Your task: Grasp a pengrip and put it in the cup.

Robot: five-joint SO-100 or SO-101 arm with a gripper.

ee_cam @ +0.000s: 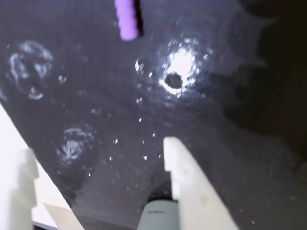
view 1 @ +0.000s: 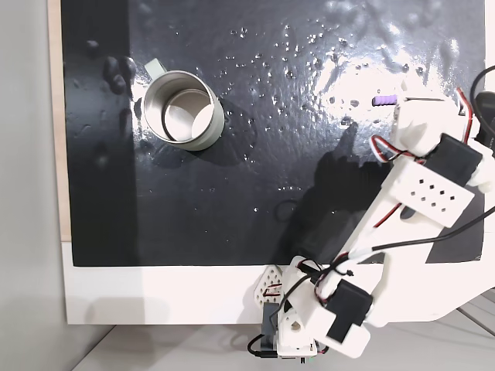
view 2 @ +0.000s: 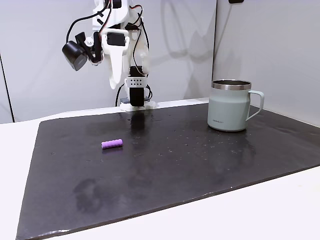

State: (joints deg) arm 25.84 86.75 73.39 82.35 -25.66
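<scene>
Where the black mat lies bare, the pengrip rests on its side, a short purple tube with ribbed rings along its length; in the wrist view it sits at the top edge, blurred. In a fixed view from above it shows near the mat's right side, well apart from the cup. The cup has a pale grey-green wall, a steel rim and a small handle, with a tiny dark mark low on its front, too small to read. The gripper hangs above the mat, fingers spread, holding nothing.
</scene>
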